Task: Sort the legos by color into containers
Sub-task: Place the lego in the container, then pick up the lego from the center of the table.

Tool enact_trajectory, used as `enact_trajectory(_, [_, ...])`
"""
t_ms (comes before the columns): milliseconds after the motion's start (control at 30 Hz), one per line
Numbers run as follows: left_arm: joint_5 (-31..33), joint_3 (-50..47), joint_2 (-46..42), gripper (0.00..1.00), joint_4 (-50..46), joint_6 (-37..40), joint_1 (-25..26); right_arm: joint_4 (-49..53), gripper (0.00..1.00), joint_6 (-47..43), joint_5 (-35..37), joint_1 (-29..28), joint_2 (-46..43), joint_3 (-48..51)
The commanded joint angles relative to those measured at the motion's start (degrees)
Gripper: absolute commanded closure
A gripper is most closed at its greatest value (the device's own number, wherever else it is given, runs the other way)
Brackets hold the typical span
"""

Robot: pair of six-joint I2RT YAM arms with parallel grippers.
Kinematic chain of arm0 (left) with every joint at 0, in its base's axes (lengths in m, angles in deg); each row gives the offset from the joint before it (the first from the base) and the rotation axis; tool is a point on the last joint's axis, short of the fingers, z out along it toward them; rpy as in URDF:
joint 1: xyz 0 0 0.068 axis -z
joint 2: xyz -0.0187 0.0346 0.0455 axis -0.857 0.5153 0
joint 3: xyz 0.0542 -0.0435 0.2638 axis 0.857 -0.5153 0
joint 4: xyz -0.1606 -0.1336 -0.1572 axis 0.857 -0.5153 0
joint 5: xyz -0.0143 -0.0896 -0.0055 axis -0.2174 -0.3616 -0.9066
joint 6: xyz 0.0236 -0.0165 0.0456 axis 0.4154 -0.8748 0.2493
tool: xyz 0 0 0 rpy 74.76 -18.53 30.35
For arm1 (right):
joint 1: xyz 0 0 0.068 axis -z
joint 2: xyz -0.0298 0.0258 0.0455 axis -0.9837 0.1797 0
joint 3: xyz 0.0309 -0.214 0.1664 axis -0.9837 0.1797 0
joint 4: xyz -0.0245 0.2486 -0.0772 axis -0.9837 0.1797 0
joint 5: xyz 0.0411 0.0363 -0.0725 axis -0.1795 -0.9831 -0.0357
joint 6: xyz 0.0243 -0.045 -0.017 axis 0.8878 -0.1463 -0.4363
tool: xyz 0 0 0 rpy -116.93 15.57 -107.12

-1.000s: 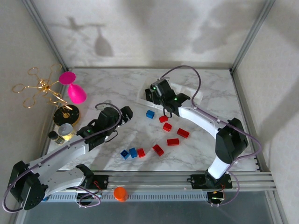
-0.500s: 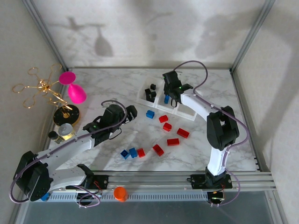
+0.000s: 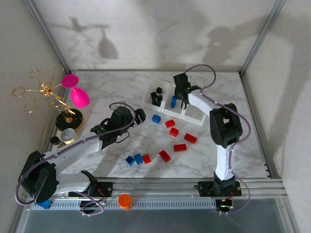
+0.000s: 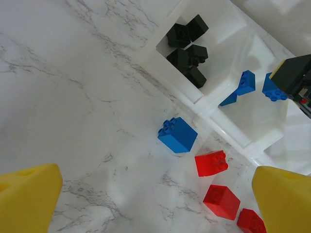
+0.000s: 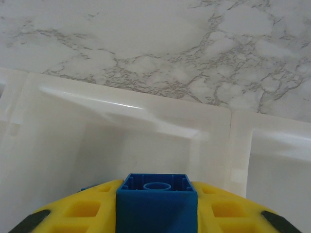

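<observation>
The right gripper [image 3: 181, 95] is clenched on a blue brick [image 5: 156, 203], holding it over the middle compartment of the tray [image 4: 214, 104], far side of the table [image 3: 107, 87]. The left gripper [image 4: 156, 195] gapes wide with nothing in it, just left of a loose blue brick [image 4: 177, 134]; red bricks [image 3: 174, 132] lie right of that

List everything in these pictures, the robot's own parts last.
tray: one, white, three compartments, far middle of table
black bricks: about four, left compartment
blue bricks: three loose on table; at least one in middle compartment
red bricks: six, loose on table
goblet: one, pink, far left
wire stand: one, gold, far left
knob: one, orange, near edge
left hand: open, above table
right hand: shut on a blue brick, over middle compartment
</observation>
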Motion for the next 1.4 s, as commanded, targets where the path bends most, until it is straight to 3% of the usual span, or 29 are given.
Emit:
enact_trajectory(0, [-0.13,1.96,0.18,0.0,0.01,0.84,-0.48,-0.73,0.63,-0.72,-0.71,0.32,-0.14,-1.2])
enact_trajectory(400, [1.08,3.48,-0.23,0.0,-1.27,0.98,-0.41,-0.59,0.49,-1.64,-1.61,0.14,-5.88,0.0])
enact_trajectory(733, [3.2,1.88,-4.98,0.0,-4.48,0.51,-0.49,-2.0,0.41,-2.28,-6.02,-3.38,-14.91,8.07])
enact_trajectory(967, [5.03,-2.52,-10.78,0.01,-7.11,-1.4,-0.48,-2.56,0.37,-1.83,-8.3,-8.31,-21.43,15.9])
enact_trajectory(1367, [8.01,-10.04,-20.21,0.0,-11.24,-5.95,-0.48,-2.9,0.32,2.13,-9.67,-21.61,-26.71,25.95])
